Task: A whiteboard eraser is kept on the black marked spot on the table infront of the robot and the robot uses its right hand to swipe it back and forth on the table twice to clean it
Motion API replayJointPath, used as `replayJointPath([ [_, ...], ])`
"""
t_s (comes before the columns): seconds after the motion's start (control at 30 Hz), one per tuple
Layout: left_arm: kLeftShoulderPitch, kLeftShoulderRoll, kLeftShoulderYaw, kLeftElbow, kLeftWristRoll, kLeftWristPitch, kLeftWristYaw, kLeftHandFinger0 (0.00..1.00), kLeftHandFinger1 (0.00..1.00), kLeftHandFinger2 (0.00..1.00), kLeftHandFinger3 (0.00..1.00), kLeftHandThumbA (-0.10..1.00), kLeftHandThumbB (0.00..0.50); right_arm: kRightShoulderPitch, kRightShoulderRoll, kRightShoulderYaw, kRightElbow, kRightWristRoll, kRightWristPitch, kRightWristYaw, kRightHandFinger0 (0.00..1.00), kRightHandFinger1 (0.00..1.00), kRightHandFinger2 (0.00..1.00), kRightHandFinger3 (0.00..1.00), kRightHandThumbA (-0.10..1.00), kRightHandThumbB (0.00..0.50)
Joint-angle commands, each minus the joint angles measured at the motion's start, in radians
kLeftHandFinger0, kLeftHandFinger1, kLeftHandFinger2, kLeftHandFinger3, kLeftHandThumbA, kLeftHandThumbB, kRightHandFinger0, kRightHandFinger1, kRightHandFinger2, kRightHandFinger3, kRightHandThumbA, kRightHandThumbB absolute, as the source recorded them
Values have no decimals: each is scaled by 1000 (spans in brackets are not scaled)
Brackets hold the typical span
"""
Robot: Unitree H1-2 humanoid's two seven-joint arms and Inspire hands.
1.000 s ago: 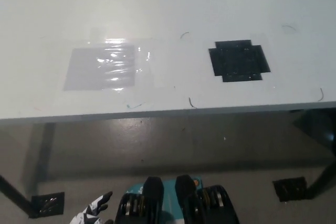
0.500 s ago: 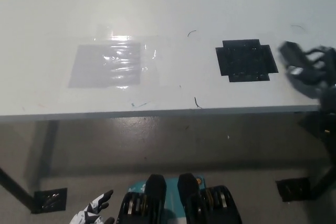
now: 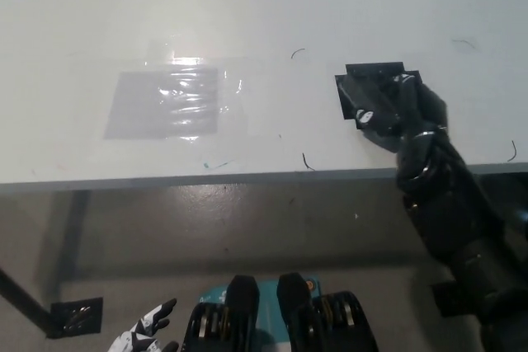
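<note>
1. Eraser is not something I can pick out; the black right hand [image 3: 394, 109] lies over the black marked spot [image 3: 363, 72] on the white table [image 3: 264, 6], so the eraser may be hidden under it, or may not be there at all.
2. Judgement: a whiteboard eraser is likely light and stiff on top with a soft felt bottom; it should slide easily; holding it by its two long sides and pressing down a little seems best.
3. Right hand's fingers curl over the spot; I cannot tell if they hold anything.
4. White left hand [image 3: 148, 331] rests low at the near left, away from the table, fingers apart, holding nothing.
5. Half a second ago the right hand was at the far right edge; now it sits on the spot; before that it was not in view.
6. Shiny clear patch [image 3: 165, 103] on the left looks the same.
</note>
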State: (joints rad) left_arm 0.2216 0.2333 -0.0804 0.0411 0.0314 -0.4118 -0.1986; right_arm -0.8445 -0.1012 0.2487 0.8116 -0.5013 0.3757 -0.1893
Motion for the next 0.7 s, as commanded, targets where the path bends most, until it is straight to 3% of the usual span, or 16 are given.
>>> replayJointPath([
  [0.0,4,7,0,-8,1,-8,-2,1000,1000,1000,1000,758,454,-39,58,40,0,-9,-24,9,8,395,752,781,-100,193],
  [0.2,3,17,3,-3,-11,-17,-8,1000,1000,1000,1000,755,459,-24,37,39,24,-2,-38,-6,1,403,748,779,-100,177],
  [0.33,4,24,10,-3,-11,-19,-7,1000,1000,1000,1000,755,456,-28,-1,49,70,-31,-26,-38,0,287,642,686,-100,186],
  [0.37,3,23,10,-3,-14,-18,-8,1000,1000,1000,1000,751,453,-32,-15,52,89,-37,-19,-48,0,311,705,929,-64,182],
  [0.4,4,23,10,-4,-14,-12,-8,1000,1000,1000,1000,750,455,-33,-24,56,97,-44,-18,-52,0,269,636,907,-46,178],
  [0.43,4,22,9,-4,-16,-11,-8,1000,1000,1000,1000,750,455,-37,-29,62,100,-48,-6,-46,48,297,639,1000,104,193],
  [0.47,5,21,9,-3,-11,-13,-6,1000,1000,1000,1000,750,456,-45,-37,74,96,-58,39,-16,278,576,942,1000,281,261],
  [0.5,8,20,9,-2,-9,-14,-5,1000,1000,1000,1000,752,456,-50,-44,90,94,-72,64,3,651,984,1000,1000,513,332],
  [0.53,9,20,9,-2,-8,-15,-4,1000,1000,1000,1000,752,455,-53,-49,107,92,-84,78,15,818,1000,1000,1000,553,326],
  [0.57,12,20,9,-2,-15,-17,-6,1000,1000,1000,1000,745,449,-56,-50,109,95,-81,85,17,1000,1000,1000,1000,597,354],
  [0.67,15,20,11,0,-15,-21,-4,1000,1000,1000,1000,742,444,-58,-53,102,100,-87,94,11,1000,1000,1000,1000,754,480],
])
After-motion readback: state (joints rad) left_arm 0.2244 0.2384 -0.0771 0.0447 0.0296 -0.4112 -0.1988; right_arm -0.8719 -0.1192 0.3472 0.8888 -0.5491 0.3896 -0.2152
